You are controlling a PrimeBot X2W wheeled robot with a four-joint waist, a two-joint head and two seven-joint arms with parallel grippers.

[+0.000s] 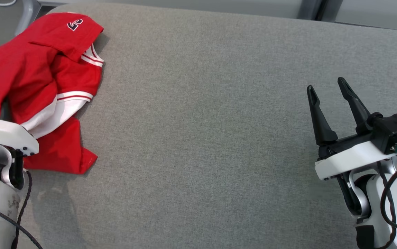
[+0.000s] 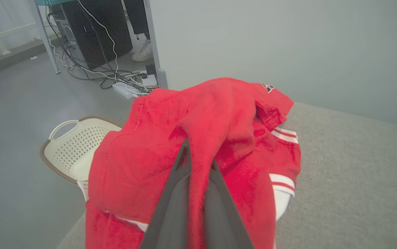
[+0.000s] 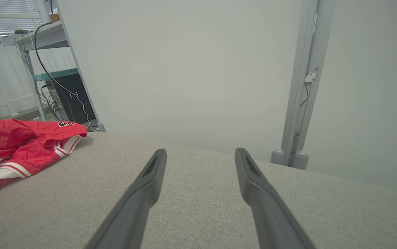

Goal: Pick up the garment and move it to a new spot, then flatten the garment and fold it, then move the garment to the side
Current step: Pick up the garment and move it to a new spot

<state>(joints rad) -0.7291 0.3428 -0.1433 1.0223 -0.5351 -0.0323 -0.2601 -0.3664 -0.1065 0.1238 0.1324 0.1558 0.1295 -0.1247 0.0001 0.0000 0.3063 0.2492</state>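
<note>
The garment (image 1: 43,79), a red jersey with white striped trim, lies crumpled at the upper left of the head view, on the grey fabric worktop (image 1: 202,138) at its left edge. A dark number patch faces up at the top of the heap.

The left pincer (image 2: 198,154) is pressed together on a raised ridge of red cloth. In the left wrist view the fold runs between the two dark fingers (image 2: 174,200) and peaks at their tips.

The right pincer (image 1: 326,85) is spread, at the right of the head view over bare worktop, well apart from the garment. Contact with the surface: none.

Left wrist view, lower left: cream perforated basket (image 2: 77,145) on the floor, partly hidden by the garment. Upper left: black computer tower (image 2: 98,31) with cables.
</note>
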